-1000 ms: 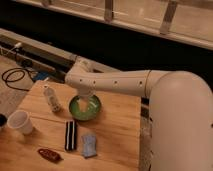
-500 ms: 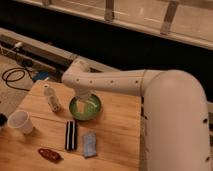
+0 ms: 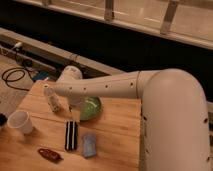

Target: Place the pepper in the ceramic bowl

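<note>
The pepper [image 3: 49,154], small, dark red-brown and glossy, lies on the wooden table [image 3: 115,135] near its front left edge. The ceramic bowl [image 3: 93,108], green inside, sits at the middle of the table, partly covered by my white arm [image 3: 115,85]. My gripper [image 3: 75,111] hangs down from the wrist at the bowl's left rim, mostly hidden by the arm. It is well behind and to the right of the pepper and holds nothing that I can see.
A white cup [image 3: 21,121] stands at the left. A small white bottle [image 3: 51,97] stands left of the bowl. A black-and-white striped block [image 3: 71,135] and a blue packet [image 3: 90,144] lie in front of the bowl. Cables [image 3: 15,75] lie on the floor at left.
My arm has swung left over the bowl; the wrist now sits nearer the white bottle and the gripper is at the bowl's left rim. The objects have not moved.
</note>
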You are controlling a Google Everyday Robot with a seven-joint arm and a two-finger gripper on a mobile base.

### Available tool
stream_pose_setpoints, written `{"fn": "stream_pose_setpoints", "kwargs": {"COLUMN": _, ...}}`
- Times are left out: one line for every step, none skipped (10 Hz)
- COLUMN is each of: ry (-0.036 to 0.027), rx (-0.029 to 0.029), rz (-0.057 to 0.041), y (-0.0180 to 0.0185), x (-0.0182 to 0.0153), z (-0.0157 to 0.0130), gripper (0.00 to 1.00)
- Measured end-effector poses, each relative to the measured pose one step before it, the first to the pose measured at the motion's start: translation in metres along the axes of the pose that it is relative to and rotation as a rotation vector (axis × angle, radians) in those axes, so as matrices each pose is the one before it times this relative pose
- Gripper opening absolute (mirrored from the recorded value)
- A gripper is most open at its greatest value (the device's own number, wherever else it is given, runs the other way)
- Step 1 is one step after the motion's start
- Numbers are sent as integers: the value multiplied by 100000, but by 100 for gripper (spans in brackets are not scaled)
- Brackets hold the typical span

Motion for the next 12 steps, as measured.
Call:
{"fn": "stream_pose_setpoints", "kwargs": {"ry": 31, "rx": -662, "rz": -797, "y": 1018, "x": -84, "z": -55, "gripper": 80}}
{"fn": "stream_pose_setpoints", "kwargs": {"ry": -416, "rx": -1176, "rz": -680, "y": 956, "x": -147, "z": 9, "gripper": 80}}
{"fn": "stream_pose_setpoints", "kwargs": {"ry": 480, "rx": -2303, "rz": 37, "y": 891, "x": 472, "z": 356, "gripper": 80}}
{"fn": "stream_pose_setpoints", "kwargs": {"ry": 449, "rx": -2362, "rz": 394, "y": 683, "x": 403, "z": 393, "gripper": 80}}
{"fn": "stream_pose_setpoints", "kwargs": {"ry": 124, "rx": -3416, "rz": -250, "y": 854, "x": 327, "z": 710, "gripper": 80}}
{"fn": "stream_pose_setpoints", "kwargs": {"ry": -57, "rx": -3525, "rz": -803, "y": 1014, "x": 244, "z": 687, "gripper": 80}}
{"fn": "stream_pose_setpoints", "kwargs": {"ry": -451, "rx": -4177, "rz": -1869, "y": 1278, "x": 1, "z": 685, "gripper": 80}}
{"fn": "stream_pose_setpoints", "kwargs": {"ry": -660, "rx": -4598, "rz": -2869, "y": 1200, "x": -91, "z": 719, "gripper": 80}}
{"fn": "stream_pose_setpoints", "kwargs": {"ry": -3409, "rx": -4119, "rz": -5096, "y": 931, "x": -283, "z": 446, "gripper": 80}}
{"fn": "stream_pose_setpoints", "kwargs": {"ry": -2828, "rx": -1071, "rz": -4991, "y": 747, "x": -119, "z": -84, "gripper": 80}}
{"fn": "stream_pose_setpoints", "kwargs": {"ry": -1832, "rx": -15, "rz": -2512, "y": 343, "x": -360, "z": -230, "gripper": 80}}
{"fn": "stream_pose_setpoints", "kwargs": {"ry": -651, "rx": -47, "rz": -1366, "y": 216, "x": -293, "z": -72, "gripper": 80}}
